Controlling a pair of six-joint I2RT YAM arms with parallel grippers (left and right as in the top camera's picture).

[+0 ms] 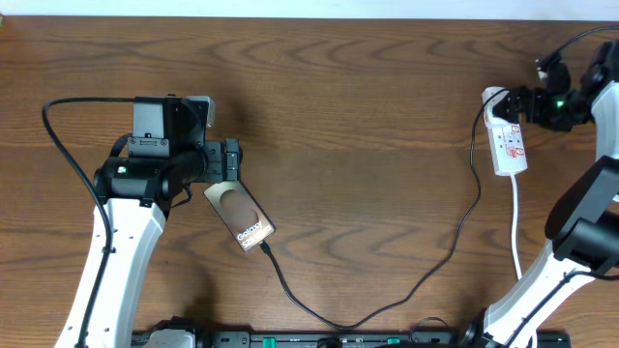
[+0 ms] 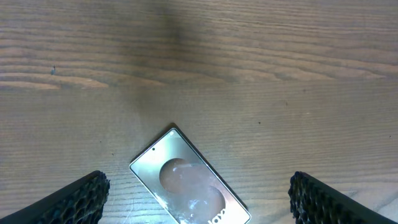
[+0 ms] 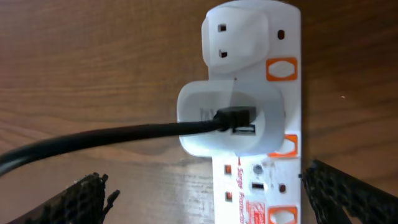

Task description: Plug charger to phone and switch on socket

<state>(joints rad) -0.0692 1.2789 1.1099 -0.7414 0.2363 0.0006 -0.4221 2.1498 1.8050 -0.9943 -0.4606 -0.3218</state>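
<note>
The brown wooden desk (image 1: 348,116) has a thin, bendy black charger (image 1: 426,280) curving near its front edge, and it looks plugged into the flat, shiny phone (image 1: 242,217) on the left. The left gripper (image 1: 230,160) over the phone and the right gripper (image 3: 214,198) over the hard white socket (image 1: 508,140), toward the far right corner, both gape empty. The switch seems left to press.

Left wrist view: the phone (image 2: 186,180) runs off the bottom edge, its lettering cut short. Right wrist view: the socket (image 3: 287,106) leaves the frame at the bottom, the charger (image 3: 93,140) at the left. Overhead, the charger's tip is too small to judge whether seated.
</note>
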